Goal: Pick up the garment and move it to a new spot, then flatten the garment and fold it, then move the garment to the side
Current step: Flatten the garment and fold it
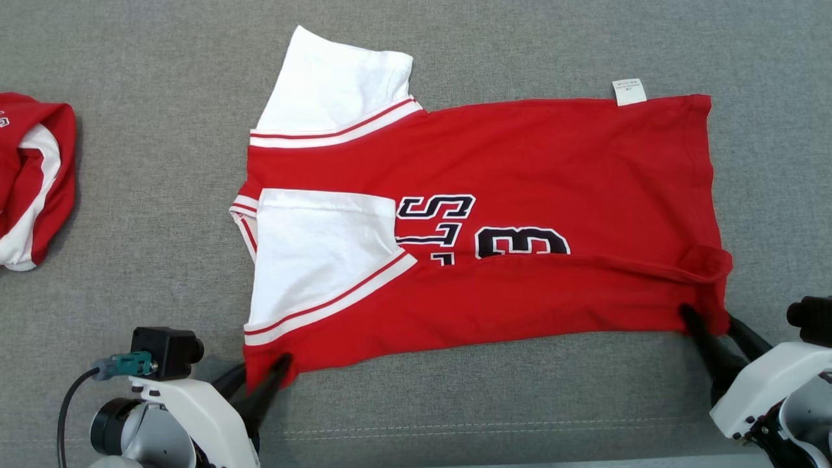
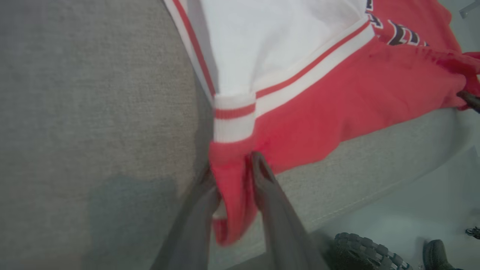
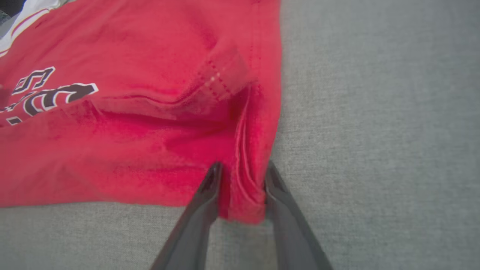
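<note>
Left wrist view: the left gripper (image 2: pixel 234 168) is seen nearly closed, its two dark fingers (image 2: pixel 270 195) pinched on a red corner of the jersey (image 2: pixel 337 97), just below the striped cuff of a white sleeve (image 2: pixel 262 48). The pinched cloth is bunched between the fingers and hangs down past them. In the right wrist view the right gripper (image 3: pixel 243 165) is likewise drawn in tight on the garment, with a folded wad of the red hem gripped between its fingertips. From these two grips the near long edge of the jersey is stretched across the head view, the left gripper being at the near-left corner and the right gripper at the near-right corner. The garment is laid sideways on the grey cloth surface (image 1: pixel 130 195), in the middle of that view, with sleeves toward the robot's left and hem toward its right. A near strip of red cloth is turned up over the front, so that the lower half of the black-and-white print (image 1: pixel 481 231) is covered. One white sleeve is folded in over the chest, the other spread at the far-left corner. A small white label (image 1: pixel 629 91) is shown at the far edge, near the hem. Well apart, at the left edge, a second red and white garment (image 1: pixel 32 175) is lying crumpled.
</note>
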`<state>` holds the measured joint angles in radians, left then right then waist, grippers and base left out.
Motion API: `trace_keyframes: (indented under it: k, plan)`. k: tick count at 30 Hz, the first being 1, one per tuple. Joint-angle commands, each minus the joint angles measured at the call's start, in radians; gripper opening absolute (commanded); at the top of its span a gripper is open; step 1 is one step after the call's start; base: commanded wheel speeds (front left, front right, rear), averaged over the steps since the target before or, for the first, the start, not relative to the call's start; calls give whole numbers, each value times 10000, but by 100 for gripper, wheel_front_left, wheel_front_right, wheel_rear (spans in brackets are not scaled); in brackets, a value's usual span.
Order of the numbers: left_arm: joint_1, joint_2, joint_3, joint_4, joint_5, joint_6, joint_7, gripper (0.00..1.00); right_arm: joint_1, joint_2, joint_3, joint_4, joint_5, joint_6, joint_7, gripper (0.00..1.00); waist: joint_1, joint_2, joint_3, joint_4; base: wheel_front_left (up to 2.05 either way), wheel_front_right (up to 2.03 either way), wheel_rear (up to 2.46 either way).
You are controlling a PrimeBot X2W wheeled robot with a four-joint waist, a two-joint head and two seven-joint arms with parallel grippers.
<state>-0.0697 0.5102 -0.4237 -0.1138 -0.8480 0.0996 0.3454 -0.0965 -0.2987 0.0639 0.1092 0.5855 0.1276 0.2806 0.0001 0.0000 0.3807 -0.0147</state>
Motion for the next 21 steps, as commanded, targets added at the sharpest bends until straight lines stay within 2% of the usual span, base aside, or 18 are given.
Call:
trace_keyframes:
  k: [1,6,13,21]
  plan:
    - [-99,174,383,-238,-98,55,28,100,145,2,6,-107,-206,31,-153,100,-1,0,8,17,0,0,0]
    - [-30,210,400,-312,-10,140,-65,100,207,370,-139,-30,-333,31,-668,100,-1,0,9,-12,0,0,0]
    - [-143,581,827,-958,481,449,-519,100,260,503,-601,-475,-743,31,-1444,100,-1,0,-17,-114,0,0,0]
    - [-1184,1006,979,-1549,955,412,-351,100,-113,867,-1225,-1011,-1255,31,-1826,100,-1,0,8,-397,0,0,0]
